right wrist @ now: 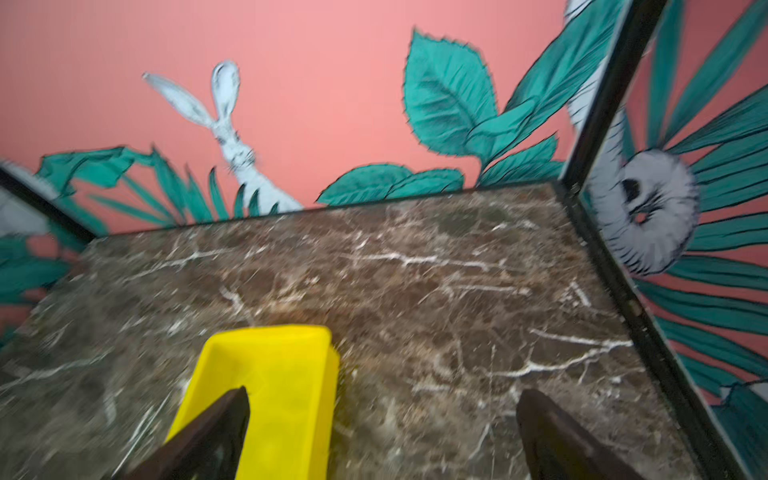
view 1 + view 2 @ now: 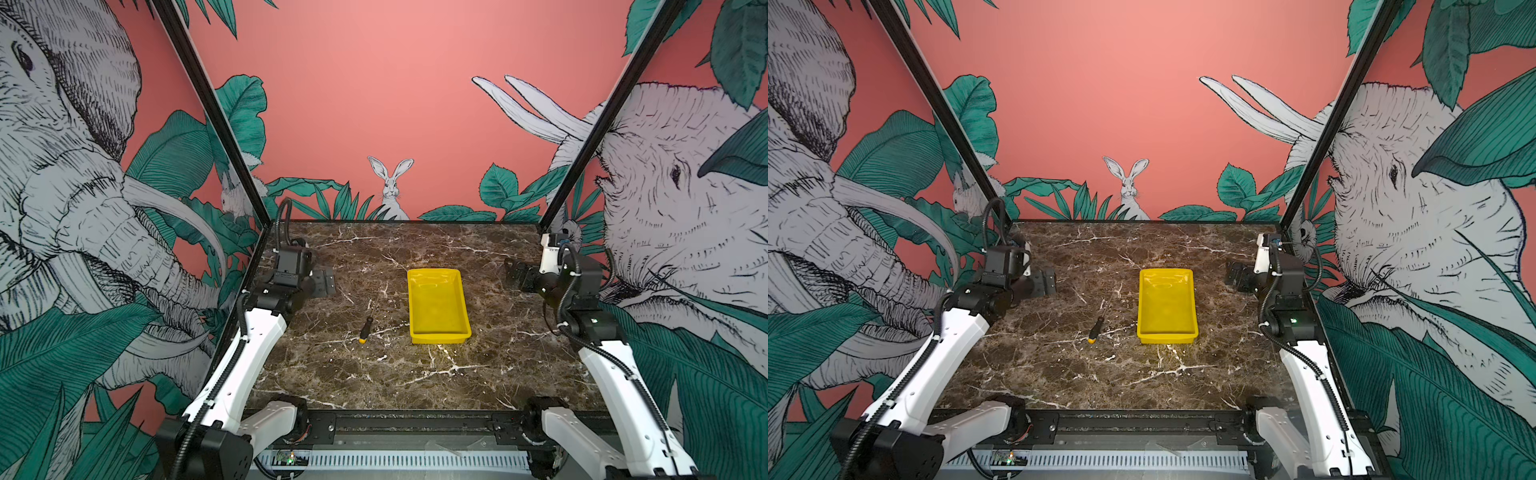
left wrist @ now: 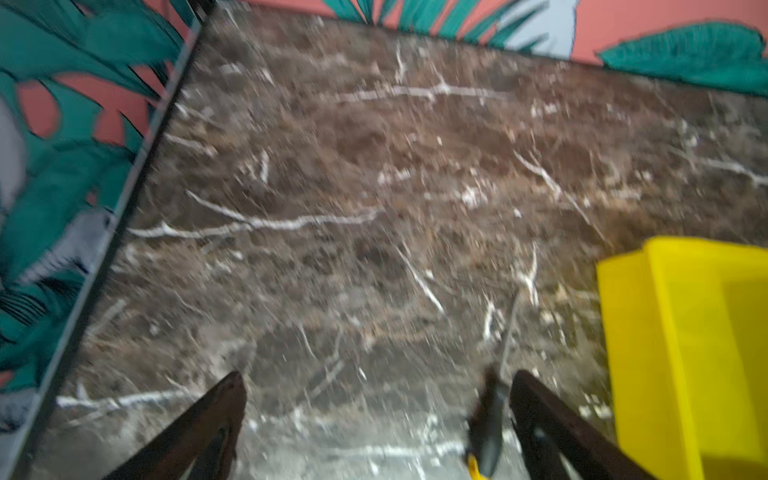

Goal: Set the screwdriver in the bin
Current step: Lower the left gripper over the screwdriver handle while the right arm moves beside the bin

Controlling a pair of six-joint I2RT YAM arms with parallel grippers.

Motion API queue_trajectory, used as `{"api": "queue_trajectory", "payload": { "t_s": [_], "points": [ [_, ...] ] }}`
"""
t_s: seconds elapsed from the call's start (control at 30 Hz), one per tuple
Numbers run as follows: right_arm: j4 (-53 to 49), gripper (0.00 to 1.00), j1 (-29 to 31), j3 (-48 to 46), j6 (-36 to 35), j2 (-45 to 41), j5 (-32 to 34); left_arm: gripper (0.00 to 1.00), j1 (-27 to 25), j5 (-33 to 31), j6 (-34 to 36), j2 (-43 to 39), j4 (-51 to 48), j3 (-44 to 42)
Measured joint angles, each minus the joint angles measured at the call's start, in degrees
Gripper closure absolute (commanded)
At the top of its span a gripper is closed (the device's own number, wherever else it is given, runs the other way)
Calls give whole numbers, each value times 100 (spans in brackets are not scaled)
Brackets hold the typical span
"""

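A: Item — screwdriver (image 2: 365, 329)?
B: Slim, black handle, yellow cap; lies flat on veined marble bench (image 2: 374, 374), left of smooth yellow rectangular bin (image 2: 436, 307).
A: Claws?
B: Both released — left claw (image 3: 378, 376), right claw (image 1: 384, 391).

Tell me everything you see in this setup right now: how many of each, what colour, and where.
screwdriver: one, black handle with yellow cap, lying on the table left of the bin, not touching it
bin: one, bright yellow, near the table's middle, empty
table: one, dark brown marble with white veins, under everything
walls: three, pink with green leaves, elephants and a rabbit, around the table
arms: two, white and black, along the table's left and right edges
left gripper: one, dark, open and empty, over the table's left side
right gripper: one, dark, open and empty, right of the bin
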Motion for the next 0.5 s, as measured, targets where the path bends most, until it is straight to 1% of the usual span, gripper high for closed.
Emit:
{"api": "queue_trajectory", "payload": {
  "t_s": [0.1, 0.13, 0.23, 0.37, 0.5],
  "points": [
    [-638, 3, 0, 181, -7, 20, -984, 0, -256, 321, -125, -39, -586, -105],
    [-839, 3, 0, 153, 13, 42, -1366, 0, -319, 400, -131, -26, -734, -107],
    [-1139, 2, 2, -107, 59, 109, -2175, 1, -439, 551, -136, 52, -953, -146],
    [-1349, 1, 4, -511, 83, 157, -2667, 2, -721, 734, -219, 269, -885, -417],
    [-1268, 0, 4, -824, 234, 142, -2944, 4, -1213, 774, -271, 638, -568, -726]
  ]
}}
